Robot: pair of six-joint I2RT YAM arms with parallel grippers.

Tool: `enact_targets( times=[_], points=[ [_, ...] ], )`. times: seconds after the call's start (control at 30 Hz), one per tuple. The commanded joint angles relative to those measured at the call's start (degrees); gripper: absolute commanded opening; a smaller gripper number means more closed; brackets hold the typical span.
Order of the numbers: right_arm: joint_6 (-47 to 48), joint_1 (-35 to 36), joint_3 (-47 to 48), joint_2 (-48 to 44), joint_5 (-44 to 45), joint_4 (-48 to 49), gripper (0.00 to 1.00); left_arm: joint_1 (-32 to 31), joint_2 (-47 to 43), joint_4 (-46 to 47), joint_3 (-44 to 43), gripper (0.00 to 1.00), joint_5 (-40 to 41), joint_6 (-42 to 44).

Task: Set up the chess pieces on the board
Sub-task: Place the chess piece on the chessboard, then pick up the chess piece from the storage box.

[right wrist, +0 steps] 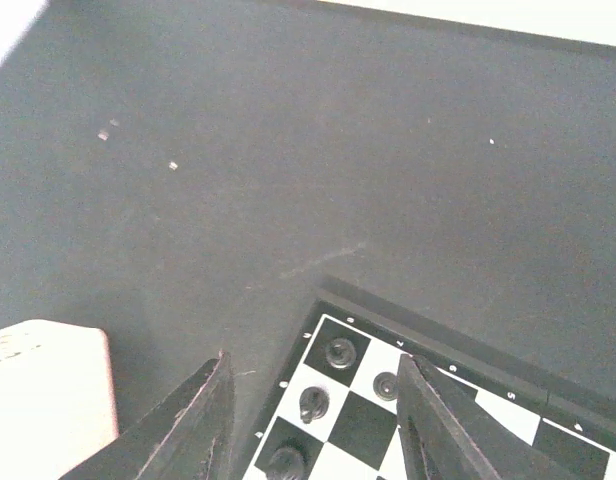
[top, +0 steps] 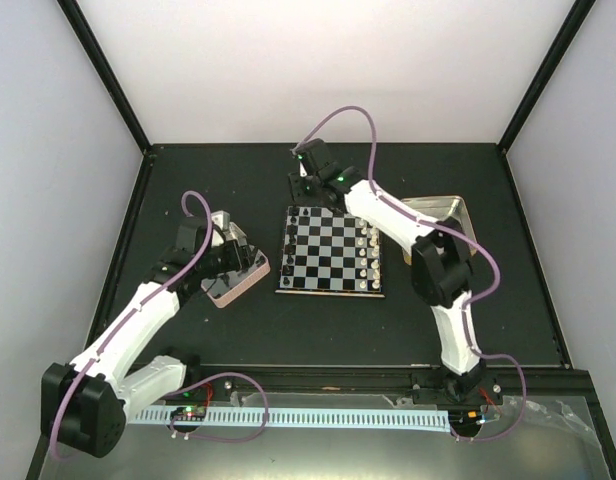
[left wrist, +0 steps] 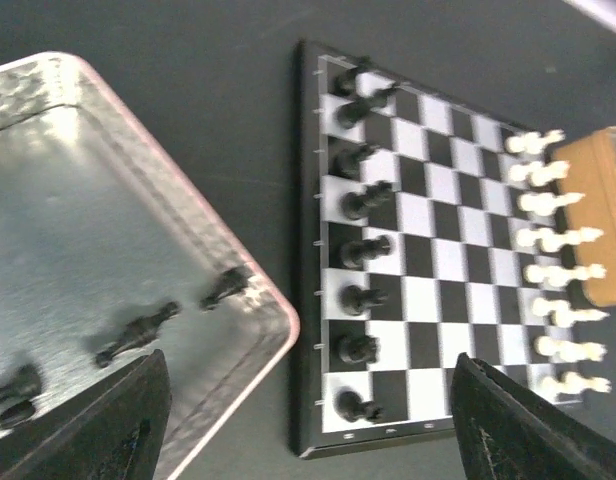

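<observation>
The board (top: 329, 291) lies at the table's middle. Black chess pieces (left wrist: 366, 249) stand in a column along its left edge, with one more in the second column at the far corner. White pieces (left wrist: 553, 270) line the right edge. Several more black pieces (left wrist: 226, 288) lie in the pink-rimmed tin (left wrist: 250, 262). My left gripper (top: 240, 262) hovers open and empty over the tin's corner nearest the board; its fingertips (left wrist: 108, 420) frame the tin corner and the board's near left corner. My right gripper (top: 306, 186) is open and empty above the board's far left corner (right wrist: 438, 322), over black pieces (right wrist: 310, 402).
A gold-rimmed tin (top: 446, 212) stands right of the board, under the right arm; its brown side (left wrist: 600, 230) shows behind the white pieces. The pink-rimmed tin's corner (right wrist: 43, 400) sits at the lower left of the right wrist view. Dark tabletop (right wrist: 288, 150) lies beyond the board.
</observation>
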State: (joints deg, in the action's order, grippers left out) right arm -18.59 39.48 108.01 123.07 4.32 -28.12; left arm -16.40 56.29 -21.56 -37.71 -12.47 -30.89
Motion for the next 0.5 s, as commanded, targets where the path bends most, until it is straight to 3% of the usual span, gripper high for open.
enact_targets(
  times=[0.0, 0.13, 0.3, 0.47],
  points=[
    [-3.1, -0.2, -6.4, -7.2, -3.2, 2.4, 0.45, 1.5, 2.0, -7.3, -3.7, 0.75, 8.4, -2.3],
    [-5.3, -0.2, -14.4, -12.8, -6.5, 4.3, 0.45, 3.6, 6.9, -13.4, -6.2, 0.69, 12.1, -2.1],
    [-6.8, -0.3, -22.3, -19.0, -9.3, 5.6, 0.44, 7.7, 16.2, -18.1, -8.4, 0.63, 8.9, -2.2],
    [-7.5, -0.2, -27.5, -23.8, -10.0, 5.7, 0.43, 10.5, 25.9, -17.9, -9.8, 0.43, 7.0, -2.6]
  ],
)
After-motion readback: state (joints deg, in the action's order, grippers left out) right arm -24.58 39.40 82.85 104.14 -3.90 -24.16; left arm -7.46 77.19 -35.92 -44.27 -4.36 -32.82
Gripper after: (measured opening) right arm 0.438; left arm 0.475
